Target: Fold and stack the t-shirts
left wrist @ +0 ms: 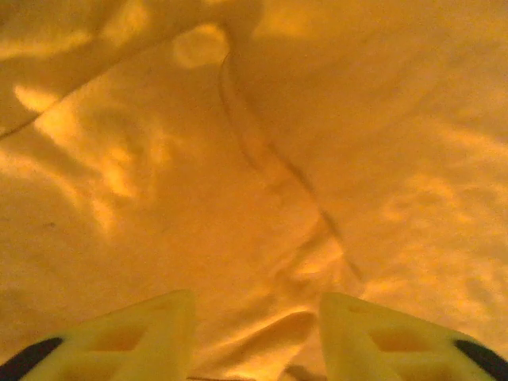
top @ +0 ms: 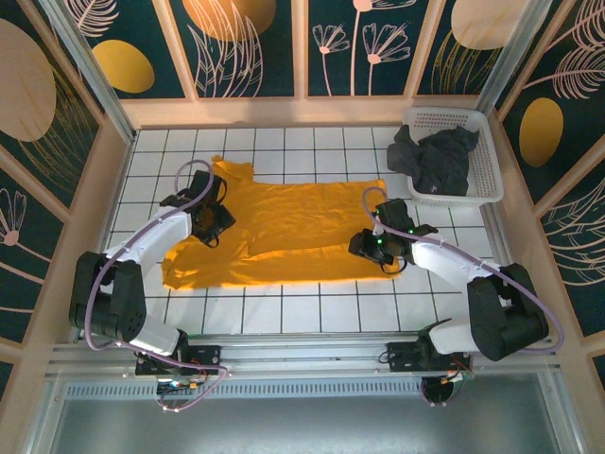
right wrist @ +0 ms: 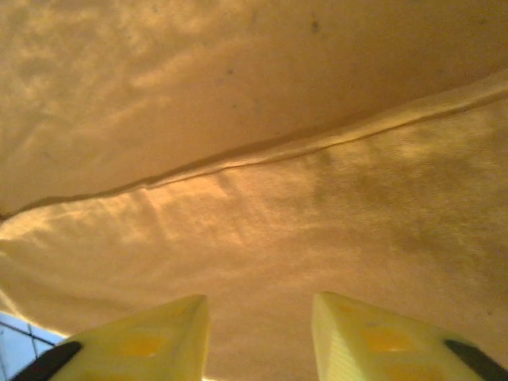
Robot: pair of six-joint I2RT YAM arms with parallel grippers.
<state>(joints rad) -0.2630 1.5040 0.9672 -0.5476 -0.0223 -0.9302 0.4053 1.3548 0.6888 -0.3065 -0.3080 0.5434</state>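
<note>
The white tiled table (top: pixel 312 307) is walled by a wooden frame on its left, far and right sides. The near rows of tiles are bare, leaving room to work.

The orange t-shirt (top: pixel 293 227) lies mid-table, spread mostly flat. A seam of doubled cloth runs across it, so I judge the first fold is at most begun. Its left sleeve end sits close to the left wall.

The white lattice basket (top: pixel 487 161) in the far right corner holds the crumpled charcoal t-shirt (top: pixel 437 163), untouched. No stack exists yet.

The left gripper (top: pixel 213 227) hovers over the shirt's left part, jaws spread over a ridge of cloth. The right gripper (top: pixel 376 248) sits at the shirt's right hem, jaws likewise apart.
</note>
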